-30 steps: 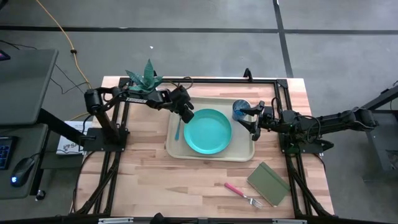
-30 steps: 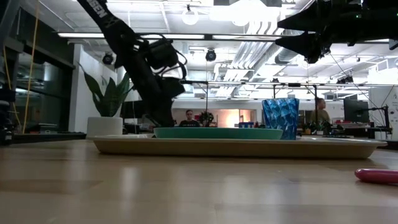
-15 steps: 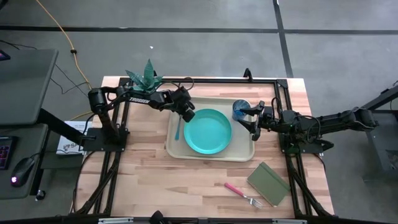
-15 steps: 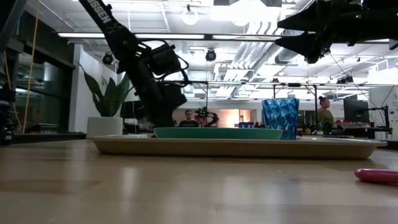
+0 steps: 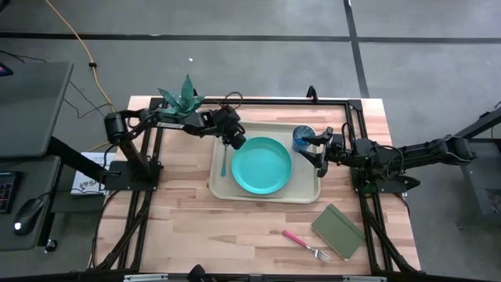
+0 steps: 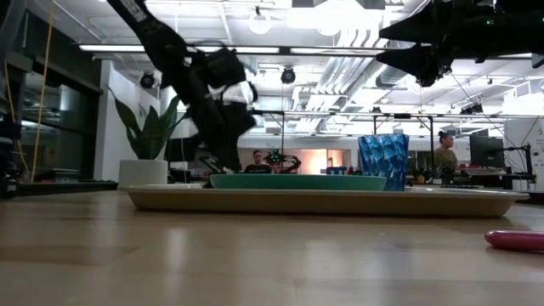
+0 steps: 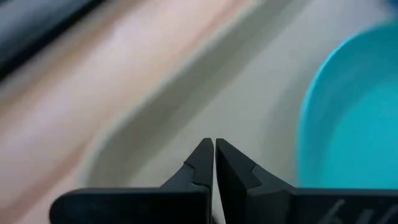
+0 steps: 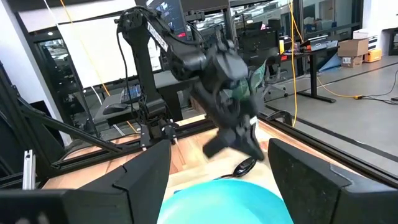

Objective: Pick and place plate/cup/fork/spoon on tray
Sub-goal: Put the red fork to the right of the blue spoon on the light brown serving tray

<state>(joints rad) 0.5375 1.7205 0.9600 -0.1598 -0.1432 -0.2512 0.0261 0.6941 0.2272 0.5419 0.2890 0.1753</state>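
Observation:
The beige tray lies mid-table. The teal plate rests flat on it. The blue cup stands upright in the tray's far right corner. The teal-handled spoon lies on the tray floor, left of the plate. The pink-handled fork lies on the table near the front right. My left gripper hangs shut and empty over the tray's far left part, beside the plate. My right gripper is open and empty above the tray's right rim, next to the cup.
An olive notebook lies beside the fork. A white pot with a green plant stands at the far left, behind my left arm. Bare wood stretches along the table's near side. People show in the room beyond the table.
My left gripper has risen from the tray floor and drawn a little toward the table's far edge. The spoon stays where it lay on the tray.

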